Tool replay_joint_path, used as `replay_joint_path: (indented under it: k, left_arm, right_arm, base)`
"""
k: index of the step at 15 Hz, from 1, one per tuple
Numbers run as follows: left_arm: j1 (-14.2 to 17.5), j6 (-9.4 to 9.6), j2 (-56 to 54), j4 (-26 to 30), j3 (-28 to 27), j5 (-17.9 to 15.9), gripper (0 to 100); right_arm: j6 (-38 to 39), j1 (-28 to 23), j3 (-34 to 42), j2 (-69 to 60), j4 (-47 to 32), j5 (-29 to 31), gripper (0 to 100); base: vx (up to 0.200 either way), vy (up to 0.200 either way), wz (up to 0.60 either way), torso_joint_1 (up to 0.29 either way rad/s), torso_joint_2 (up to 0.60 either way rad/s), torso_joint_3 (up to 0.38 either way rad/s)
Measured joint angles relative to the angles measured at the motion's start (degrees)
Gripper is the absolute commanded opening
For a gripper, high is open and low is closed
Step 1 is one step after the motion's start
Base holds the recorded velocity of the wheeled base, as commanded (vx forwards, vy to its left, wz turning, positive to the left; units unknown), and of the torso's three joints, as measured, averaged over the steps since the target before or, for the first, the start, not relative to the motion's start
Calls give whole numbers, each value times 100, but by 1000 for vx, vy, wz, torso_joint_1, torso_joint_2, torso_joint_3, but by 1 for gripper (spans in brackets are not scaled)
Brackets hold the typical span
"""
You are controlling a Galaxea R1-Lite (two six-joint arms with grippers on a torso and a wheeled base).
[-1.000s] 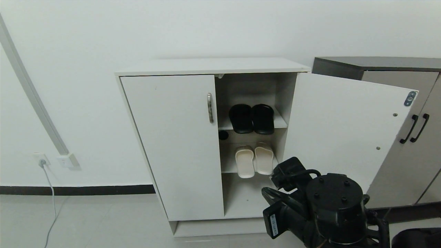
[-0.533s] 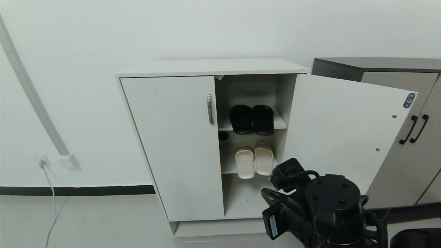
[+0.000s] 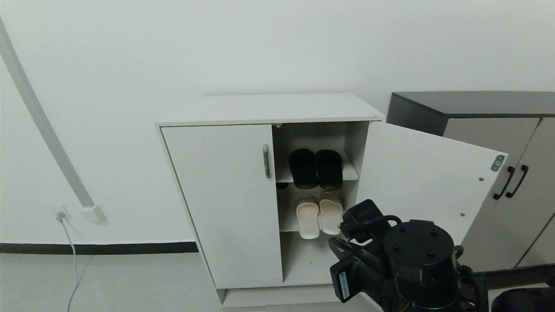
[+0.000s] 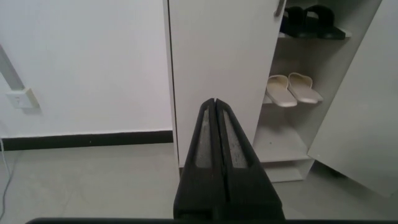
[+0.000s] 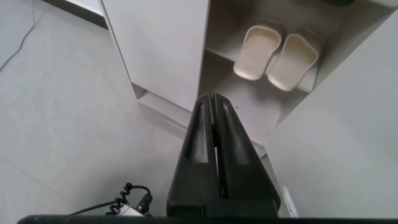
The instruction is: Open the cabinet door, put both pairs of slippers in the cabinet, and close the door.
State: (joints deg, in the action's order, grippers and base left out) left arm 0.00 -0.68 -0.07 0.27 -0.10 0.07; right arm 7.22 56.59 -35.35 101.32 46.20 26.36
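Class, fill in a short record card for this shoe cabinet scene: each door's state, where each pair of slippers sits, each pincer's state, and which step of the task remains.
Left door: shut
Right door: swung open
Black slippers: side by side on the upper shelf
Cream slippers: side by side on the middle shelf
Left pincer: shut, holding nothing
Right pincer: shut, holding nothing
Step remaining: both pairs are inside, so only closing the open door is left
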Motion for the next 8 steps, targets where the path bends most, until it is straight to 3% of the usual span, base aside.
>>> replay_joint_path:
  k: [8]
  left_arm:
    - [0, 0, 0, -2, 0, 0, 0]
  right_arm:
    - [0, -1, 2, 6, 0, 0, 0]
  base:
    - [0, 0, 0, 164, -481, -323]
